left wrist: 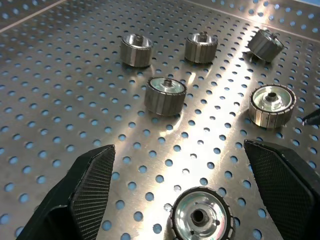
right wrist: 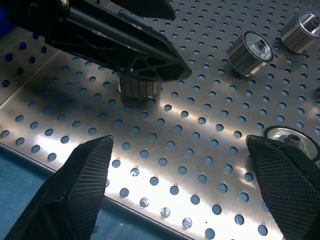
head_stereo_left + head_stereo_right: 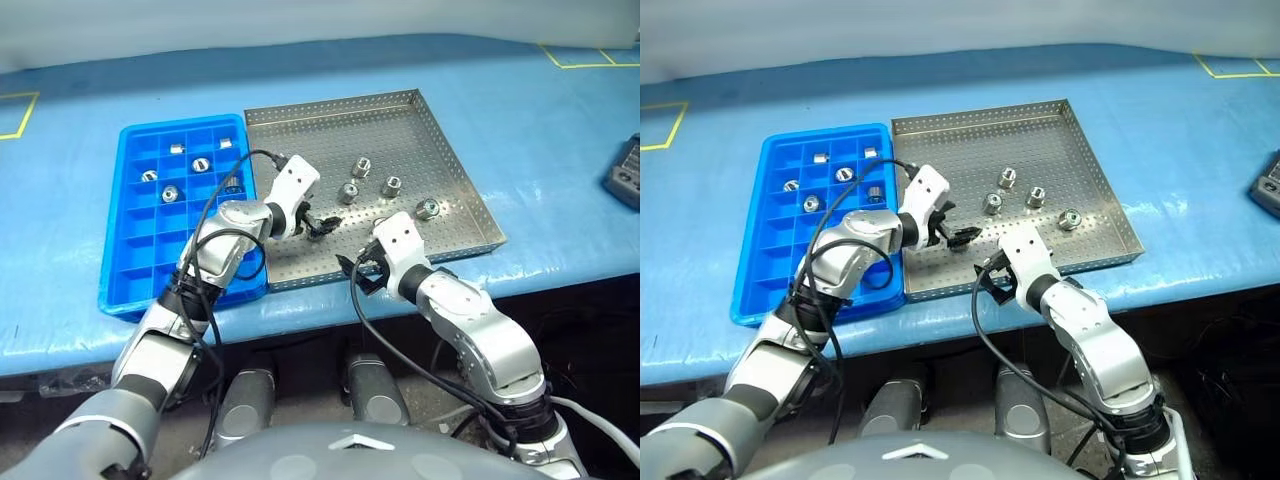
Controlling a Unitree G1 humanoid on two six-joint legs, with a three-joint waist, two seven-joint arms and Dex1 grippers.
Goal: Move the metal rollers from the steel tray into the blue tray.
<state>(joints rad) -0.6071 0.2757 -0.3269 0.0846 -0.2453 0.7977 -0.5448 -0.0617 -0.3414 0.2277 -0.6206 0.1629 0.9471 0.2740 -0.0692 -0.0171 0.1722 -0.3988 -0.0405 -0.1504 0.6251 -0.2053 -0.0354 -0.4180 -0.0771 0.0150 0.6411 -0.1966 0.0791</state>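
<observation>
From where I stand, the left pincer (image 3: 318, 225) has its black fingers spread wide over the steel tray (image 3: 300, 125), with nothing between them, and one metal roller (image 1: 201, 214) sits on the perforated floor right in the gap, just ahead of the fingertips. It stands on end with its hollow centre facing up, so its round side is what the fingers would close on, and no turning of the wrist looks needed, only a short drop forward and down. The right pincer (image 3: 362, 272) is released too, empty, poised above the tray's near rim; in its wrist view that same roller (image 2: 140, 86) lies ahead of it and half under the left arm's finger, so the left arm is plainly the nearer one and the better placed. The other rollers (image 3: 391, 186) stand farther off toward the middle and far side of the steel tray, except one close by the right pincer, just beyond its right finger. The blue tray (image 3: 125, 270) lies just beside the steel tray on the robot's left, touching or nearly so, on the blue-covered bench (image 3: 540, 120), and several of its far compartments already hold a roller (image 3: 170, 193). Once gripped, I judge the carry will go leftward across the shared rim.
</observation>
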